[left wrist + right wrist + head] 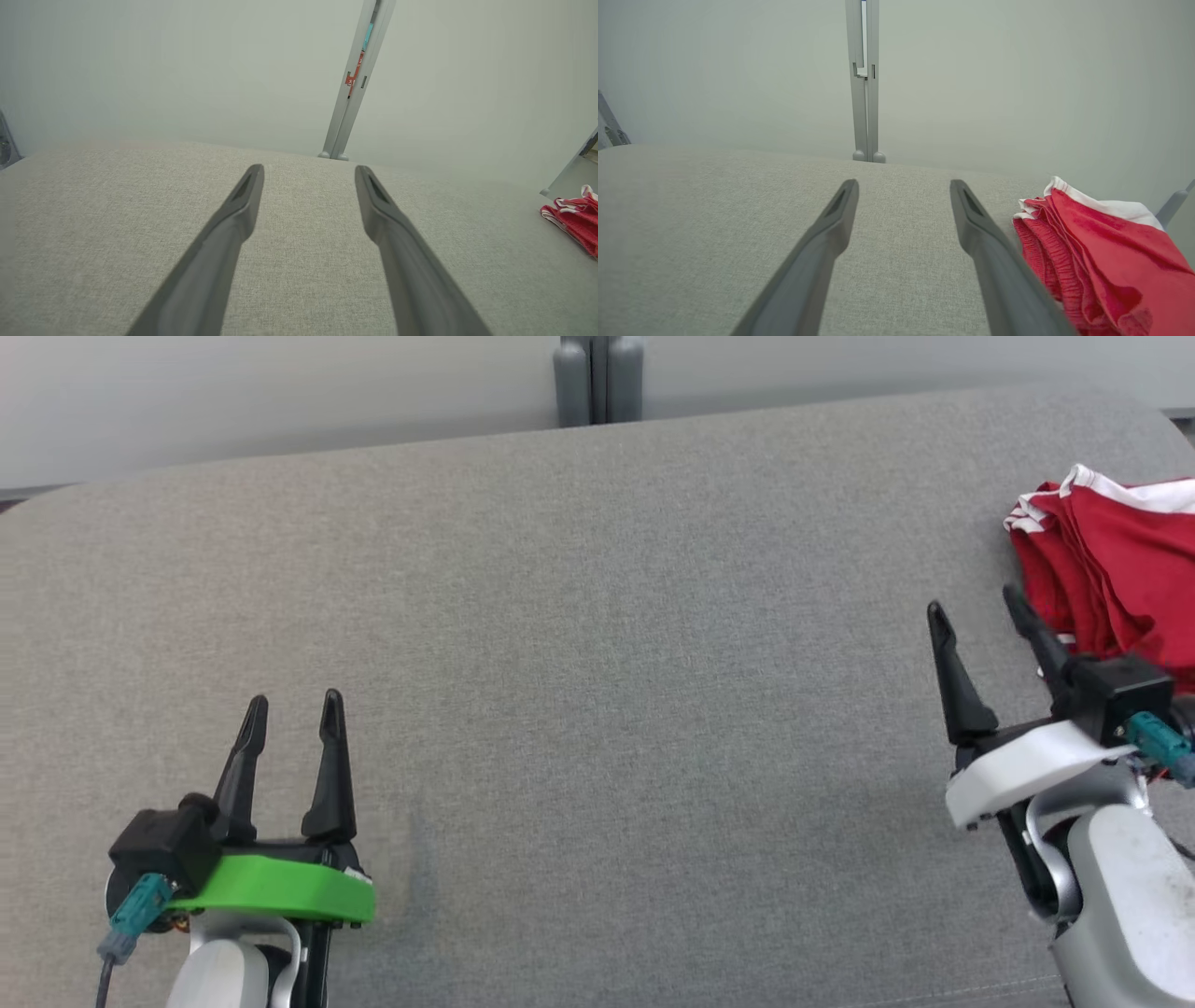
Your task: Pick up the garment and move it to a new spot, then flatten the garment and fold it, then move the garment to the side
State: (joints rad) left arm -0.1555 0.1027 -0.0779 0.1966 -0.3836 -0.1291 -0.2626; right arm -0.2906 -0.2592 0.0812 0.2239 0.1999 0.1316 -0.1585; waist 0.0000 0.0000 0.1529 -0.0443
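Note:
A red garment with white trim (1116,560) lies folded in a bundle at the far right of the grey cushion (597,663), partly cut off by the head view's edge. It also appears as the red garment (1101,252) in the right wrist view and small at the right edge as the garment (577,217) in the left wrist view. My right gripper (976,607) stands open just left of the bundle, nothing between its fingers. My left gripper (294,705) is open at the lower left, far from the garment, over bare fabric.
A grey metal post (599,378) rises behind the cushion's back edge, against a pale wall. The cushion's back corners curve away at left and right. A wide stretch of grey fabric lies between the two grippers.

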